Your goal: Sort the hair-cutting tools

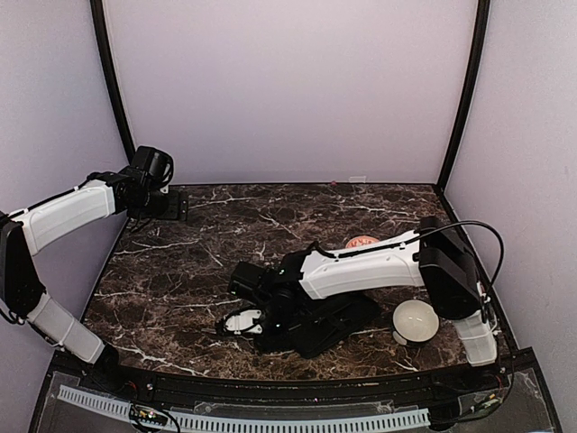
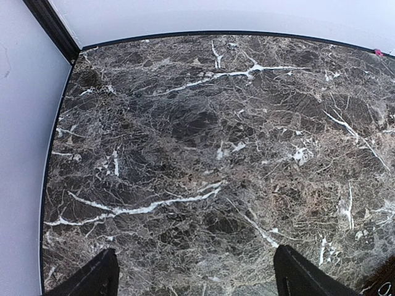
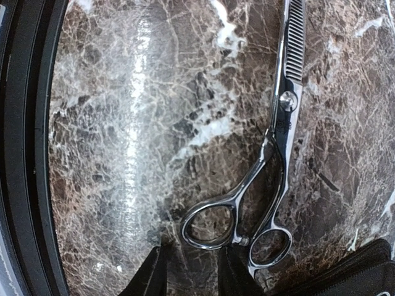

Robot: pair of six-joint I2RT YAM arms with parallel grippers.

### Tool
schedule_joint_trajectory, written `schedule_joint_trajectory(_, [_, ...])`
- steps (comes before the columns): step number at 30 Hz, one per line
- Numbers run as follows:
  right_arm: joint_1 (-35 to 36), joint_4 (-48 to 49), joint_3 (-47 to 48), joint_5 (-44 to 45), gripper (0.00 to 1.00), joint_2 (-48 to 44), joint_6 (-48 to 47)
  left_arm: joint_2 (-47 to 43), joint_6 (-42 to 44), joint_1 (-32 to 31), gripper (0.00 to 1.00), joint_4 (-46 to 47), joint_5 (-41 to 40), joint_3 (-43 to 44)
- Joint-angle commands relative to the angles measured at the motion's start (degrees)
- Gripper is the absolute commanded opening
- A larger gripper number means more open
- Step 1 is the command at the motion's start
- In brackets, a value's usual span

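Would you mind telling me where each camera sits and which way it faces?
Top external: above and behind the left arm and right arm, looking down across the marble table; both show.
Left wrist: on the left arm, facing bare marble at the far-left corner; open left end effector shows.
Right wrist: on the right arm, looking down at the scissors; right end effector by their handles.
Shared: all see marble.

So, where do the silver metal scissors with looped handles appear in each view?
Top external: not distinguishable, probably hidden under the right claw.
Left wrist: not in it.
Right wrist: the silver metal scissors run down the right side, toothed blade at top, loops at bottom centre.
Shared landmark: dark marble table top with white veins.
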Motion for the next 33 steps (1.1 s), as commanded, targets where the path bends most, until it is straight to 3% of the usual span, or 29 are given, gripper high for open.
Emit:
schedule_joint_trajectory(1, [0.64,0.31,2.53,-1.14,0.27,2.13,1.77,-0.69,0.71,-0.13,0.89,-0.31,0.64,-0.23])
schedule_joint_trajectory(25, [3.24,0.47,4.31,1.07,0.25,-1.58,4.33,0.08,1.02,-0.09,0.89,-0.31,1.03,-0.18])
schedule_joint_trajectory(33, [3.58,-1.17,7.57,1.13,0.27,2.48,4.97,0.01,0.97,-0.10,0.89,-0.35,1.00,-0.22])
